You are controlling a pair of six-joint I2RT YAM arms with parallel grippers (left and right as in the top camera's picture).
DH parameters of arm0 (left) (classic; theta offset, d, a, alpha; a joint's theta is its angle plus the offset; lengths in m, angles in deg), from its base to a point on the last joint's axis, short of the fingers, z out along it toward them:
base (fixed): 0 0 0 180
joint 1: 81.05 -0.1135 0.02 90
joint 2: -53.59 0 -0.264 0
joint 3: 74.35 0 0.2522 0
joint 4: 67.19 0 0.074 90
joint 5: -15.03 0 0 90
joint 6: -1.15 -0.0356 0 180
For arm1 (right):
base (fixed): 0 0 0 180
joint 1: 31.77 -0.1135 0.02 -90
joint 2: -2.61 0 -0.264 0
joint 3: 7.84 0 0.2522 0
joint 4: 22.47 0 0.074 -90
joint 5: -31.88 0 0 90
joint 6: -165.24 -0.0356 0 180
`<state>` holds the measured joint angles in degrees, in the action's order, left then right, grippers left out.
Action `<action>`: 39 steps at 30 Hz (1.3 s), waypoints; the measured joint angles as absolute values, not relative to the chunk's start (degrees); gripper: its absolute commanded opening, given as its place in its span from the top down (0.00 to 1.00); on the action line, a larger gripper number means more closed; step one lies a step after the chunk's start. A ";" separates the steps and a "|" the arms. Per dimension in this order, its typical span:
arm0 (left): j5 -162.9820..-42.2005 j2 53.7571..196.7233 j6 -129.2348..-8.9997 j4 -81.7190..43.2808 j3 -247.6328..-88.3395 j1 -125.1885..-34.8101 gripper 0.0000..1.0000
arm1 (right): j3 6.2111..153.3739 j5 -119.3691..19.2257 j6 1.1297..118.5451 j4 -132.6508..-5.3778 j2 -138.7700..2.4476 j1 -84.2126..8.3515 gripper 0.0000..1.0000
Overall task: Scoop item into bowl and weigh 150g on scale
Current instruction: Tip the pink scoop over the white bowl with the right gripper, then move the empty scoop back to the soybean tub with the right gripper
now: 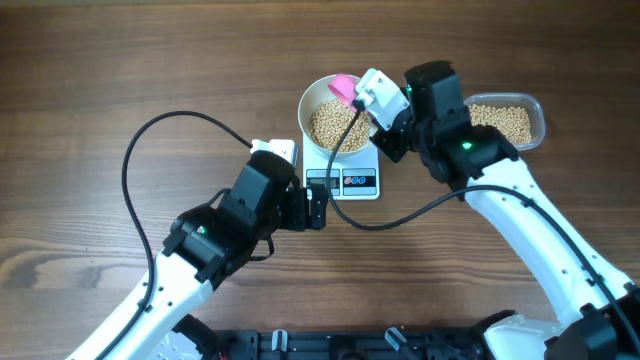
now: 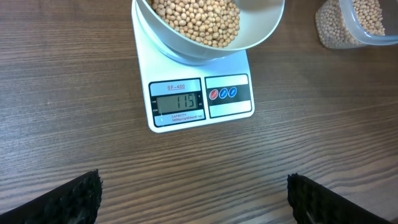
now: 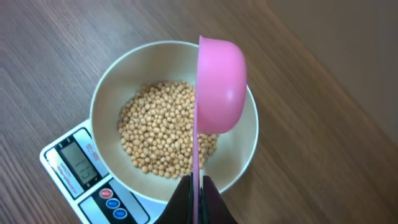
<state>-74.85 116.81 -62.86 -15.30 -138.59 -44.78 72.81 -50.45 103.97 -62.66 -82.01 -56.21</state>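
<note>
The bowl [image 3: 104,93] sits on the scale [image 2: 186,134], part full of beans [image 3: 165,134]. The scale's display edge faces the left pincer [image 2: 199,205], which hangs spread wide and empty over the bench [image 2: 62,93] just in front of it. Above the bowl the right pincer [image 3: 199,194] is clamped tight on the handle of a pink scoop [image 3: 221,87] — its long axis runs straight out from the fingers across the bowl, cup rolled on edge, mouth turned sideways. A clear tub [image 1: 512,122] of beans lies off the scale's right side.

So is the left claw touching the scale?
Apart. The left wrist view shows bare table between the open left claw and the scale.
</note>
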 measured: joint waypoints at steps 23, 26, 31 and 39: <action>-74.88 116.81 -62.86 -15.27 -138.59 -44.78 0.00 | 72.81 -24.93 69.04 -52.92 -81.64 -28.70 0.96; -74.85 116.81 -62.86 -15.30 -138.59 -44.78 0.00 | 72.81 -24.42 67.49 -52.83 -81.59 -18.23 0.96; -74.88 116.81 -62.86 -15.30 -138.59 -44.78 0.00 | 72.81 -24.82 68.01 -52.85 -81.57 -11.87 0.96; -74.88 116.81 -62.86 -15.30 -138.59 -44.78 0.00 | 72.81 -28.27 70.15 -41.42 -85.09 -11.89 0.96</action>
<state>-74.88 116.81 -62.86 -15.30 -138.59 -44.78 72.81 -28.27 70.15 -41.42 -85.09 -11.89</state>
